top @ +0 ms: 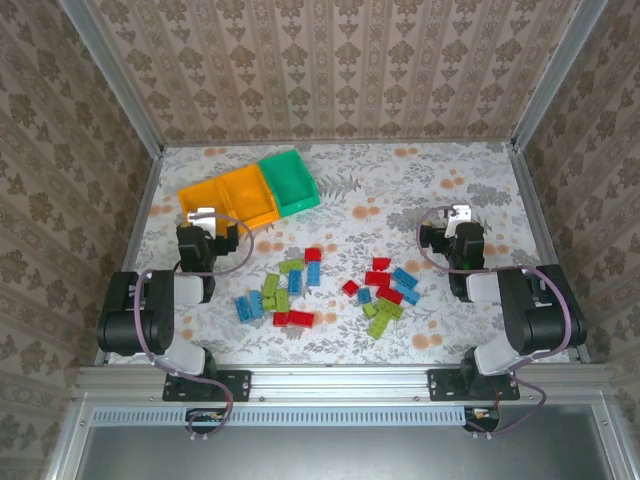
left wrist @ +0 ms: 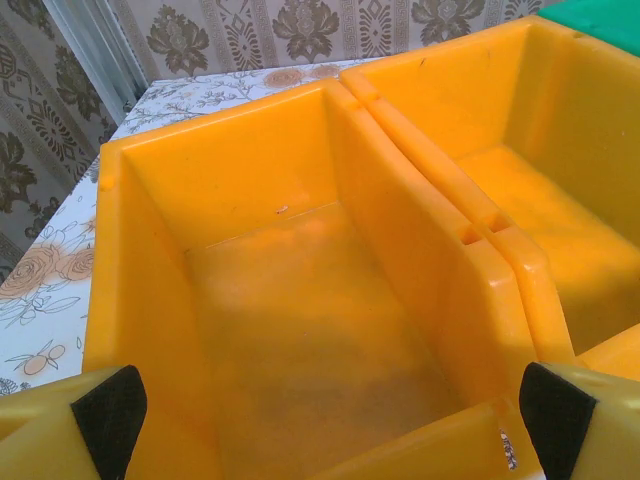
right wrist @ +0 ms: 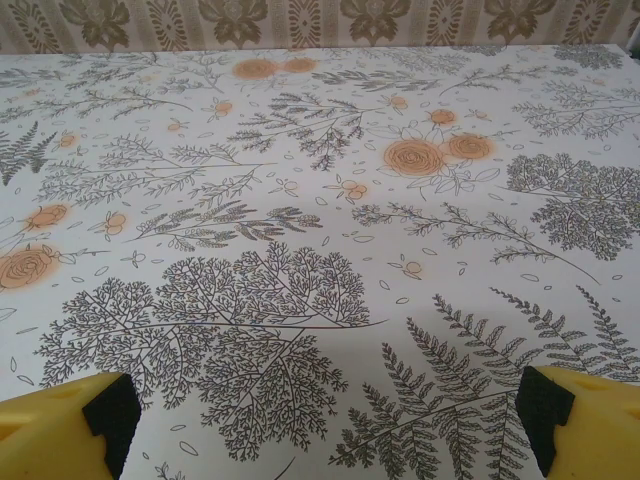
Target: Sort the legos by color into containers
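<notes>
left gripper (left wrist: pixel 330 425) spread wide, empty, facing into an orange-yellow bin (left wrist: pixel 300 330) | right gripper (right wrist: pixel 325 415) likewise released, over bare floral counter (right wrist: pixel 300 200) | three containers (top: pixel 232 195) back-left (two orange-yellow, one green) | legos (top: pixel 325 290), some twenty, loose mid-counter | wallpapered walls (top: pixel 330 70) around

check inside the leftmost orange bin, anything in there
Nothing visible: the left wrist view shows the leftmost orange bin's floor and walls bare. Its near corners are covered by the left end effector, so those spots cannot be checked.
</notes>
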Robot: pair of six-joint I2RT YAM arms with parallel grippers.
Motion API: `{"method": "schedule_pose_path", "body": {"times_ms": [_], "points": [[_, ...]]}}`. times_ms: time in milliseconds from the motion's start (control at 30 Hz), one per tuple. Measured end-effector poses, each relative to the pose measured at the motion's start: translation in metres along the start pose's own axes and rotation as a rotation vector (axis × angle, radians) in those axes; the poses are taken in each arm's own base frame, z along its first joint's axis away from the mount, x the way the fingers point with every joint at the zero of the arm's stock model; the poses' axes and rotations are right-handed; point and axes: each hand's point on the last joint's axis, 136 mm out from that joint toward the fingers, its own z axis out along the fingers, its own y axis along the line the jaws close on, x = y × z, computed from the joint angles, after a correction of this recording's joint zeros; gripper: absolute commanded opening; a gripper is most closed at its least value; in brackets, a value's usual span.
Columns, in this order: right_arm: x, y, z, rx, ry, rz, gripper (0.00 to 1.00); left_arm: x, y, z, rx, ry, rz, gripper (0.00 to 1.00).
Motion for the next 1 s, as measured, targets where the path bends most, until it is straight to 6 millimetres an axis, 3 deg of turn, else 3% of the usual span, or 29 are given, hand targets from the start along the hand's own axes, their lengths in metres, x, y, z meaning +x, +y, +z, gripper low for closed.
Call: {"method": "schedule_pose_path", "body": {"times_ms": [700, 867, 933, 1000], "points": [[0.0, 0.0, 0.0, 0.001, 0.0, 0.001, 0.99, 0.0, 0.002, 0.0, 0.007, 0.001, -0.005, 1.0], [0.001, 0.0, 0.001, 0.001, 0.029, -0.002, 0.95, 0.0, 0.002, 0.001, 0.005, 0.004, -0.005, 1.0], [-0.006, -0.001, 0.003, 0.009, 0.07, 0.005, 0.94, -0.002, 0.004, 0.0, -0.01, 0.03, -0.002, 1.0], [-0.03, -0.002, 0.002, 0.02, 0.084, 0.035, 0.94, -0.01, 0.008, -0.005, -0.047, 0.074, -0.018, 1.0]]}}
